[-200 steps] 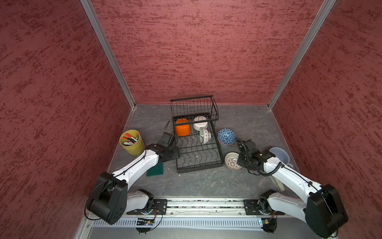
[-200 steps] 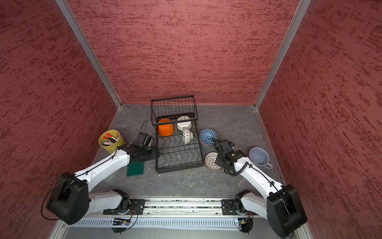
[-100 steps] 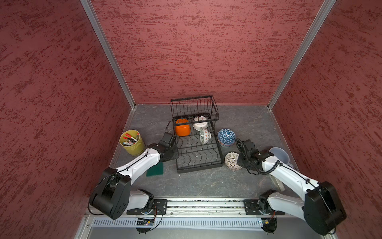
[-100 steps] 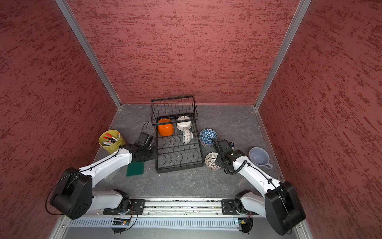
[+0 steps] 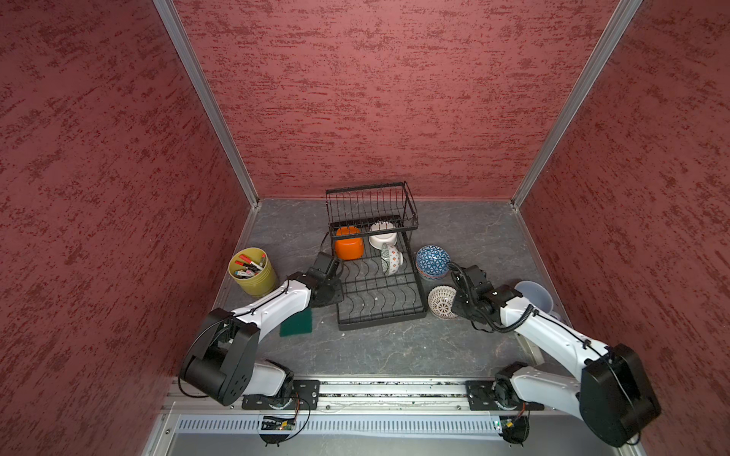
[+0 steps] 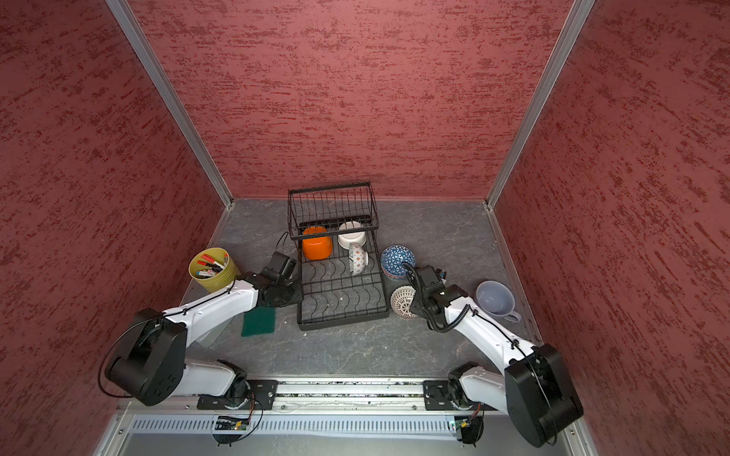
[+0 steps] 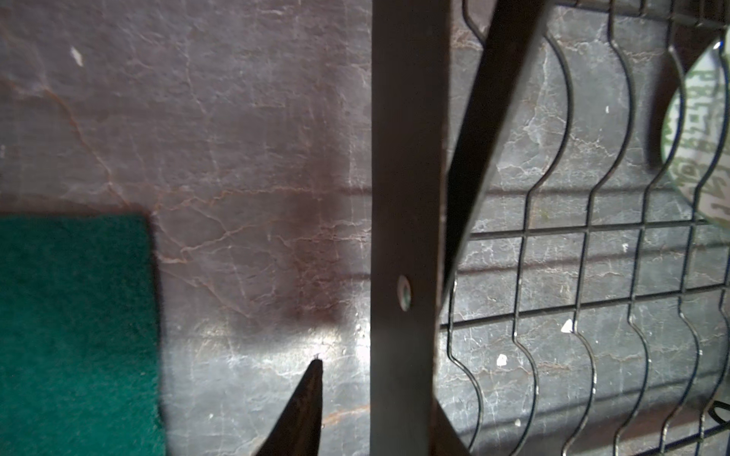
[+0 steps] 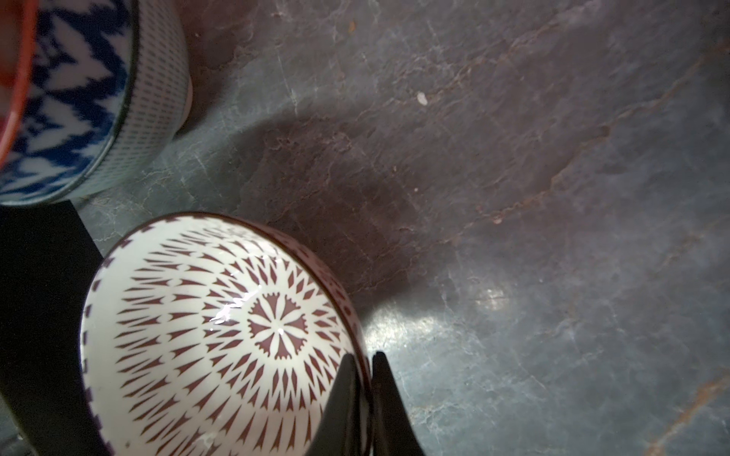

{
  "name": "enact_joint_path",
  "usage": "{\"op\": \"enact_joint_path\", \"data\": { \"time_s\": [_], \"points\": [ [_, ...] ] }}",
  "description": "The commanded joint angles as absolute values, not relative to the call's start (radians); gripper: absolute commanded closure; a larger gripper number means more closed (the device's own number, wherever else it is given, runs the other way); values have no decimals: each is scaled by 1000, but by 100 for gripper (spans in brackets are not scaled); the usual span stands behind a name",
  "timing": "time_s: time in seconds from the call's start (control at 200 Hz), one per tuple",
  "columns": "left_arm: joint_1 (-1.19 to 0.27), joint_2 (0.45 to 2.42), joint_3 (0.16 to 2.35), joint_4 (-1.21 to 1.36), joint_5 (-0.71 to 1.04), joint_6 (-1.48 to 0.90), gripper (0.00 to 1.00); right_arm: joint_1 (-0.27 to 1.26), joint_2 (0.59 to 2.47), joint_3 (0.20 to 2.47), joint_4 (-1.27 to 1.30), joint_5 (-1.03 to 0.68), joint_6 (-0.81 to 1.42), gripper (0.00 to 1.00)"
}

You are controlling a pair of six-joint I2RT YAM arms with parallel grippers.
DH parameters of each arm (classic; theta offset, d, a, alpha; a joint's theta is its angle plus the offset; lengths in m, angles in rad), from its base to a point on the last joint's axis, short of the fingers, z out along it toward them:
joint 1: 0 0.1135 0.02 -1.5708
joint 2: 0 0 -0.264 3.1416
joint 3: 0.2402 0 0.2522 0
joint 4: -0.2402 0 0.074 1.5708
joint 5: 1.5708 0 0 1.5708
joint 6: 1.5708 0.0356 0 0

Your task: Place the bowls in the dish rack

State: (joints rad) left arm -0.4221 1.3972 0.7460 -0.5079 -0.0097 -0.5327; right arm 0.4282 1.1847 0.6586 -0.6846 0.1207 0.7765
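Observation:
The black wire dish rack (image 5: 379, 312) stands mid-table. Under its raised basket sit an orange bowl (image 5: 349, 248) and a white bowl (image 5: 382, 237), and a patterned bowl (image 5: 391, 258) stands on edge in the slots. A blue bowl (image 5: 433, 262) and a lattice bowl (image 5: 441, 302) sit right of the rack. My right gripper (image 8: 365, 355) is shut on the lattice bowl's (image 8: 205, 327) rim, one finger inside. My left gripper (image 7: 379, 379) straddles the rack's side rail (image 7: 407, 158), open, with one fingertip (image 7: 314, 375) apart from it.
A yellow-green pot of pens (image 5: 253, 271) stands at the left and a green sponge (image 5: 297, 323) lies under my left arm. A pale handled cup (image 5: 533, 296) sits behind my right arm. Red walls close in three sides.
My right gripper has closed onto the lattice bowl's rim. My left gripper's jaws have narrowed at the rack's left rail.

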Motion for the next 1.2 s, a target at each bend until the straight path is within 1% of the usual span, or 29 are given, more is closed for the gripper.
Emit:
{"op": "enact_joint_path", "data": {
  "time_s": [0.0, 0.175, 0.225, 0.416, 0.476, 0.596, 0.631, 0.797, 0.852, 0.877, 1.042, 1.192],
  "points": [
    [-430, 1405, 742, -496, -33, -533, 69, 424, 1201, 669, -722, 164, 773, 97],
    [-434, 1399, 744, -504, -34, -534, 78, 424, 1199, 681, -729, 166, 763, 100],
    [-436, 1397, 745, -505, -34, -534, 82, 424, 1200, 685, -729, 166, 761, 100],
    [-440, 1391, 752, -517, -38, -534, 90, 424, 1199, 698, -737, 172, 752, 100],
    [-440, 1388, 754, -522, -40, -534, 94, 424, 1197, 701, -743, 174, 751, 100],
    [-442, 1378, 752, -528, -44, -534, 94, 424, 1186, 704, -752, 176, 747, 100],
    [-442, 1375, 753, -529, -46, -535, 91, 424, 1182, 706, -753, 176, 747, 100],
    [-442, 1363, 762, -538, -50, -531, 84, 424, 1175, 709, -755, 176, 743, 100],
    [-443, 1357, 771, -546, -54, -529, 79, 423, 1175, 710, -755, 179, 742, 100],
    [-444, 1353, 774, -549, -55, -527, 77, 423, 1175, 710, -754, 179, 742, 100],
    [-453, 1339, 816, -602, -93, -510, 77, 424, 1175, 711, -750, 181, 741, 100],
    [-477, 1336, 838, -650, -147, -505, 84, 424, 1175, 712, -750, 182, 737, 100]
  ]
}}
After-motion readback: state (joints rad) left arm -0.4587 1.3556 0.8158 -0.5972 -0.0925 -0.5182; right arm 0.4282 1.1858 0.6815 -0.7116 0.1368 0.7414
